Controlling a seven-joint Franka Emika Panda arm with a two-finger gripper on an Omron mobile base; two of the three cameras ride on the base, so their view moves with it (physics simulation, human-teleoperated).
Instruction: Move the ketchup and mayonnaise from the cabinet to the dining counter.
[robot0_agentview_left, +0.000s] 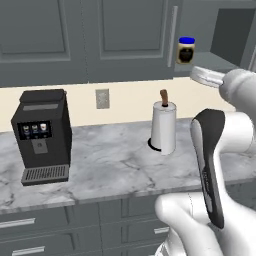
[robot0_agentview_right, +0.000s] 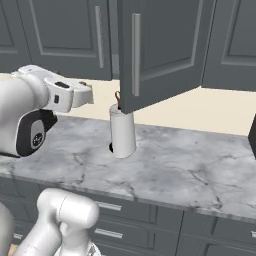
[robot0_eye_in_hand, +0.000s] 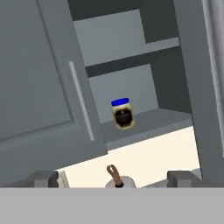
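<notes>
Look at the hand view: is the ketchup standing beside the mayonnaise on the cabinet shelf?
No: the mayonnaise stands alone on the cabinet shelf, with no red bottle near it.

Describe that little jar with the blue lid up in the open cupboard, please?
The small squat jar with a blue lid stands upright on the lower grey shelf of the open dark grey wall cabinet, near the shelf's front edge. Its body looks cream, with a dark label on the front. Nothing touches it but the shelf; it stands alone there, above the white paper-towel roll on the marble worktop.
</notes>
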